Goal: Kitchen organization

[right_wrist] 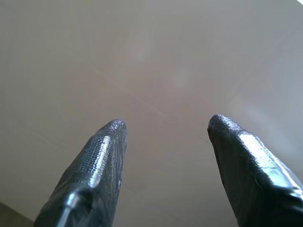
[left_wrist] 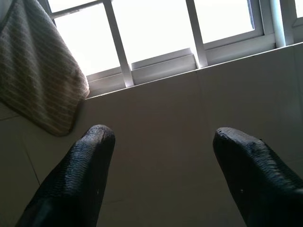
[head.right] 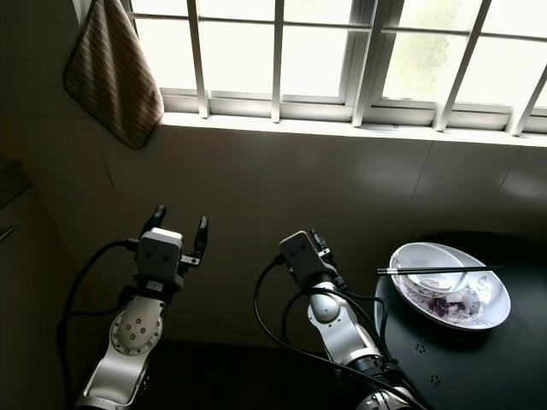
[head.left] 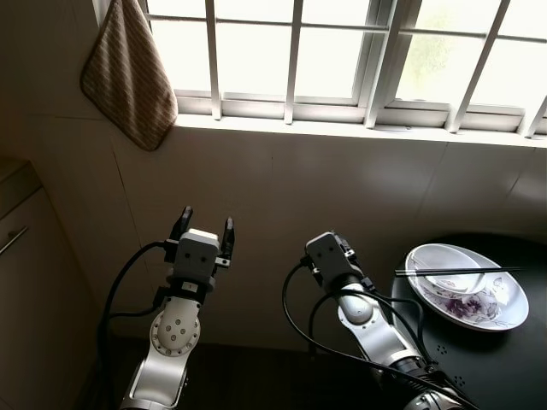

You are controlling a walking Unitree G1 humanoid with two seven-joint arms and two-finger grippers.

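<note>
**Both grippers raised empty, dishes waiting off to the right**

Head views: the left gripper [head.left: 204, 227] is held up at the tiled wall [head.left: 342, 188], fingers spread, nothing gripped. A floral plate [head.left: 504, 312] with bowl [head.left: 438, 259] and chopsticks [head.left: 457, 272] is parked on the dark table [head.left: 496, 367], probably for clearing.

Wrist views: the right gripper [right_wrist: 163, 127] is spread too, empty, pointed at bare wall. A striped cloth [left_wrist: 35, 80] is seen hung by the window [left_wrist: 156, 33].

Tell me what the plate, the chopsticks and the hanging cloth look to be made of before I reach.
The plate looks like glazed ceramic: glossy white with a purple flower print. The bowl on it has the same sheen. The chopsticks laid across the bowl are thin, dark and glossy, wood or plastic, I cannot tell which. The cloth is soft woven fabric, striped beige, draping in folds.
</note>
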